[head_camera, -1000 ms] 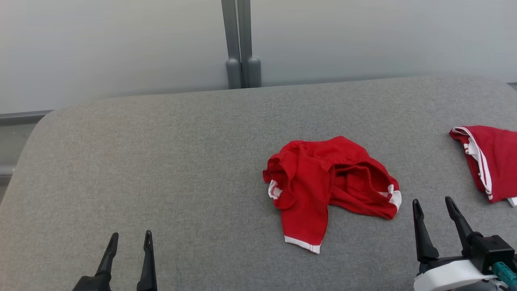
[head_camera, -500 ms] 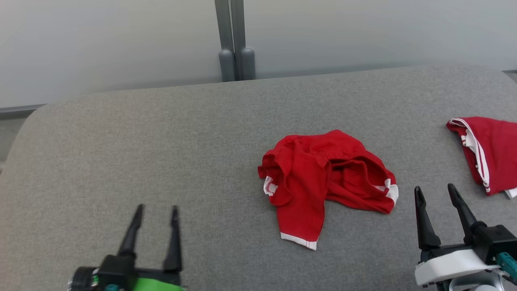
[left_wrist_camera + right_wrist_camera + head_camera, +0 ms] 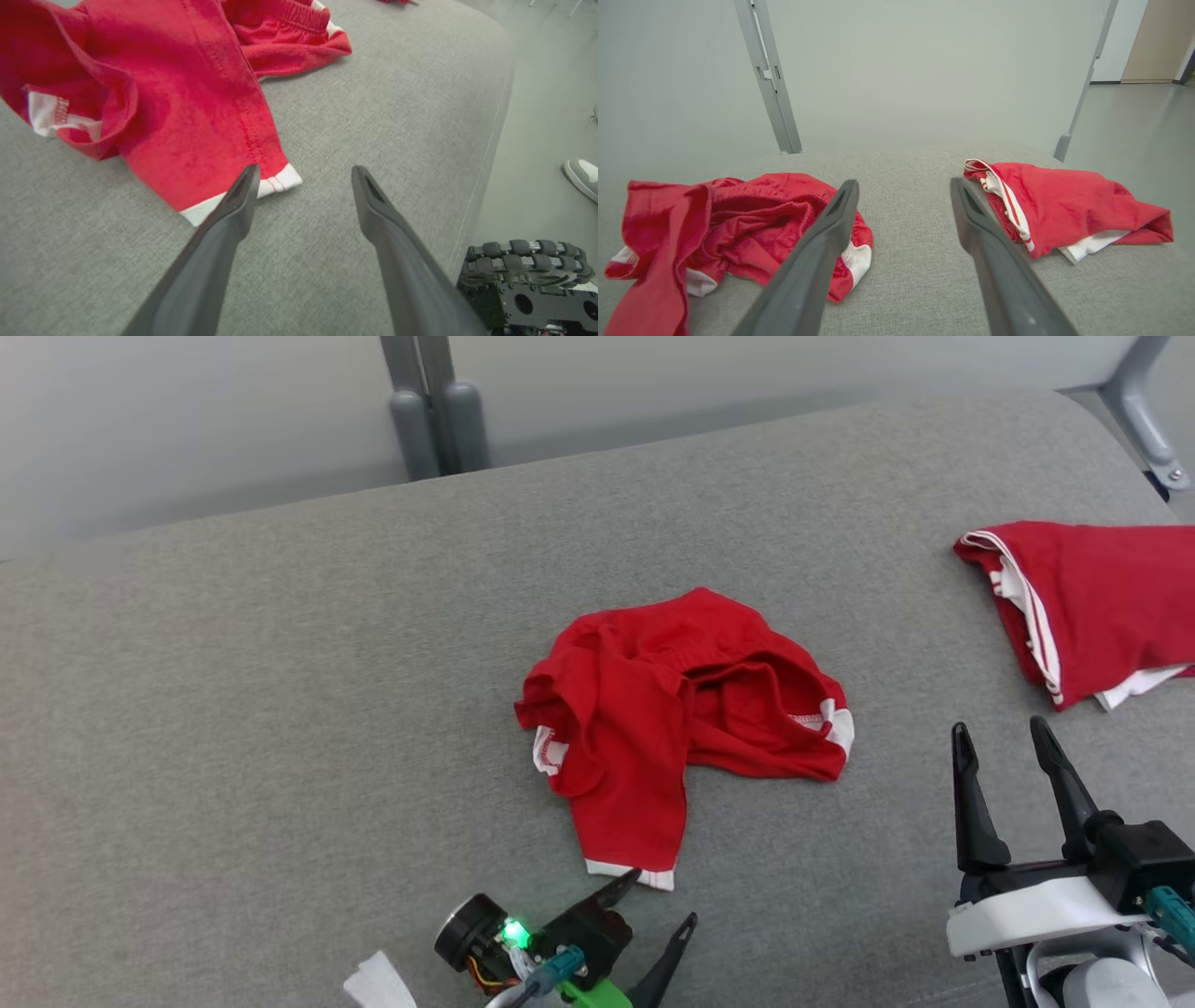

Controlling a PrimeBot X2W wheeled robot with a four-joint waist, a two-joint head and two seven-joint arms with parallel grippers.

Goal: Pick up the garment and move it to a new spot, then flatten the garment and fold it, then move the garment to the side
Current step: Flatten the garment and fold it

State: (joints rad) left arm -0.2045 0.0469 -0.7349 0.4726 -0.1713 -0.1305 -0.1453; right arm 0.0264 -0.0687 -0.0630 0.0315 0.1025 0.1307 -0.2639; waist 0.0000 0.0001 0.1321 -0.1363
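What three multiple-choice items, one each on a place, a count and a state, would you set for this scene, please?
1. The left hand is nearest: A) the crumpled garment's white hem; B) a cup; C) a book.
2. Red garments on the grey surface: A) one; B) two; C) three.
3. The right hand is: A) shut on cloth; B) open, empty; C) shut, empty.
Key: 1 A, a fingertip is at the hem; 2 B, crumpled one plus folded garment; 3 B, fingers apart, nothing between.
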